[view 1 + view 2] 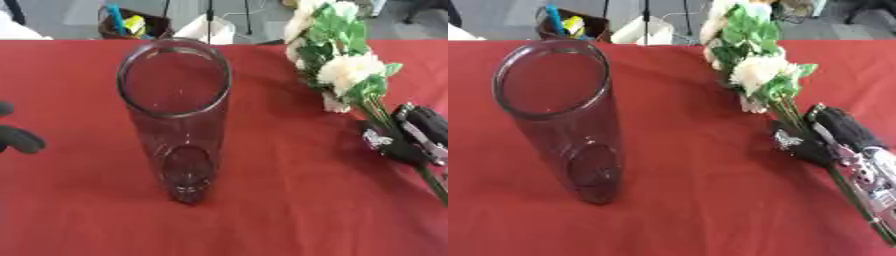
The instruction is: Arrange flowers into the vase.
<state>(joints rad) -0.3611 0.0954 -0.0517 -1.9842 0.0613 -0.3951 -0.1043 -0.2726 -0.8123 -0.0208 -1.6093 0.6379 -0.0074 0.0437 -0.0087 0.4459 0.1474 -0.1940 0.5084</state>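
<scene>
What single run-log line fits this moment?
right robot hand: shut on flowers, stems gripped | vase: upright, empty | left robot hand: idle at left edge

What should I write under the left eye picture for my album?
The robot's right hand holds white flowers by their stems beside an empty glass vase on a red table.

A red-covered tabletop [289,200] carries a tall clear glass vase [175,120], standing upright well to the left of the right robot hand [824,137]. Beside that robot hand, white flowers with green leaves [754,65] lie above the cloth.
</scene>
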